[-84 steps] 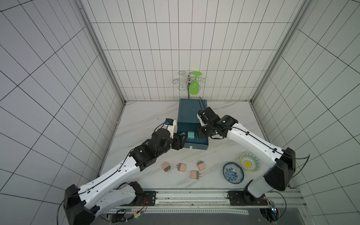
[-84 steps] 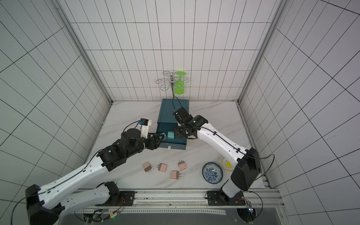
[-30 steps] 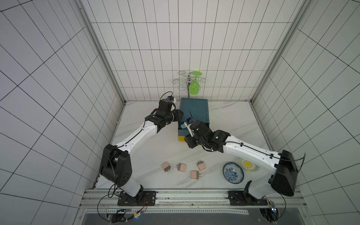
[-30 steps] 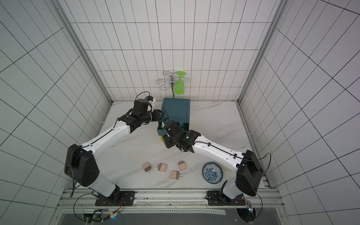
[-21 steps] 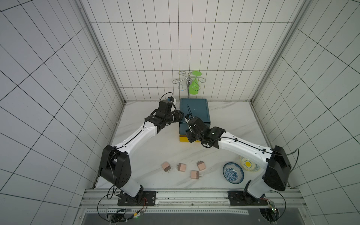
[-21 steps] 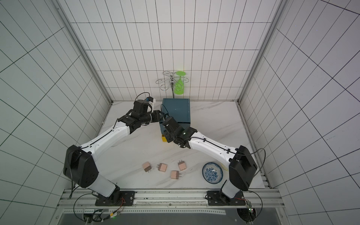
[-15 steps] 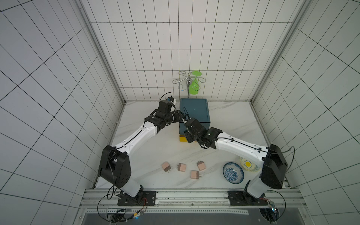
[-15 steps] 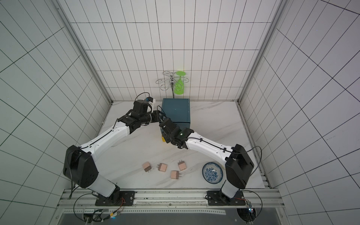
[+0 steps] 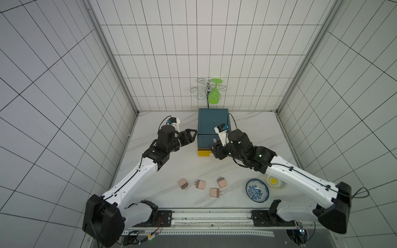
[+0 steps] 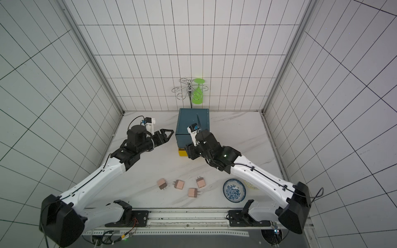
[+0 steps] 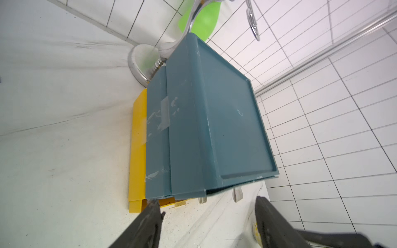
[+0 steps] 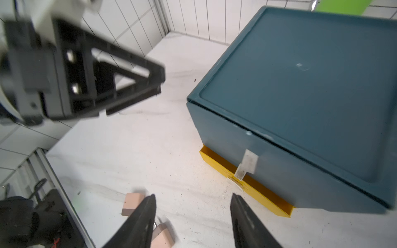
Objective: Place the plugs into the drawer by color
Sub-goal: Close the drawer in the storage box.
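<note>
The drawer chest (image 9: 213, 123) stands at the centre of both top views, at the back of the white marbled table (image 9: 187, 165). Its dark teal fronts face the lower edge of the frame, and its yellow lowest tier (image 9: 203, 152) juts slightly forward beneath them. In the right wrist view a small white pull tab (image 12: 247, 163) hangs on a teal front.

The left gripper (image 9: 194, 136) hovers just left of the chest's front corner and apart from it. The left wrist view shows its fingers (image 11: 148, 223) spread, with nothing between them. The right gripper (image 10: 189, 152) is in front of the chest, close to the yellow tier. Its fingers (image 12: 144, 216) are also spread and hold nothing, with bare table between them.

Four peach-pink plugs (image 9: 200, 184) lie loose on the table in the lower middle of the frame, well apart from the chest, their prongs showing. To their right sits a blue-patterned bowl (image 9: 257, 190). Just beyond it a yellow bowl (image 9: 276, 182) is partly covered by the right arm. Behind the chest, a green wine glass (image 9: 214, 96) hangs upside down from a wire rack (image 9: 199, 89).
</note>
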Available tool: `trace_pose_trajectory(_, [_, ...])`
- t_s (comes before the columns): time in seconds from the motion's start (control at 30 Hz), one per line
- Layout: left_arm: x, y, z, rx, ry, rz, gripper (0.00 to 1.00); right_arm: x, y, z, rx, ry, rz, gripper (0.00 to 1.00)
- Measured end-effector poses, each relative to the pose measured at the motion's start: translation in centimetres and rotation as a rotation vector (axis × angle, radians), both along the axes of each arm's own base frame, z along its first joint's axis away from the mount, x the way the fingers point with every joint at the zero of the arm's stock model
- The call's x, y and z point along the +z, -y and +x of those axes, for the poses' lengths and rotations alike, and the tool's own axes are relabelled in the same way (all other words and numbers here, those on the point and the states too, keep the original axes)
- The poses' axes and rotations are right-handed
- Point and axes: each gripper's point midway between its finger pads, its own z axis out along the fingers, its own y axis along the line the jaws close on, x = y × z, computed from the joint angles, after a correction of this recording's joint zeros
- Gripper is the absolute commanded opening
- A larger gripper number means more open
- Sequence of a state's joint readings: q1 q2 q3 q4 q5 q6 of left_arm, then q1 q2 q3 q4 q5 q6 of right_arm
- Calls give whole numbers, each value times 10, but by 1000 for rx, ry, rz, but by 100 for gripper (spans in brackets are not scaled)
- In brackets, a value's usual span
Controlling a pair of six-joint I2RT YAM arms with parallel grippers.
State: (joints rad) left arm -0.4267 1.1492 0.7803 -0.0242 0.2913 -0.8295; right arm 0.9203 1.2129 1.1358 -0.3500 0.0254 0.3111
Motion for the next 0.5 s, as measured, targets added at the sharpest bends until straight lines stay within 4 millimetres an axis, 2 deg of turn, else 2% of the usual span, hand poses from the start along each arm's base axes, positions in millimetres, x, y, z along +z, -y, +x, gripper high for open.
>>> trace_pose_trajectory(0.1, [-51, 18, -24, -35, -96, -54, 74, 16, 42, 23, -128, -3, 54, 67])
trace_pose_trajectory(0.17, [-74, 35, -41, -67, -147, -64, 77, 17, 67, 40, -208, -17, 66, 69])
trace_pose_trajectory(0.23, [-79, 50, -51, -92, -152, -102, 77, 12, 85, 55, -263, -44, 73, 69])
trace_pose_trajectory(0.37, [-88, 62, -43, -68, -135, -171, 77, -7, 105, 85, -315, -136, 113, 69])
trace_pose_trajectory(0.5, [-104, 75, -30, -51, -143, -216, 67, -42, 106, 107, -312, -248, 119, 67])
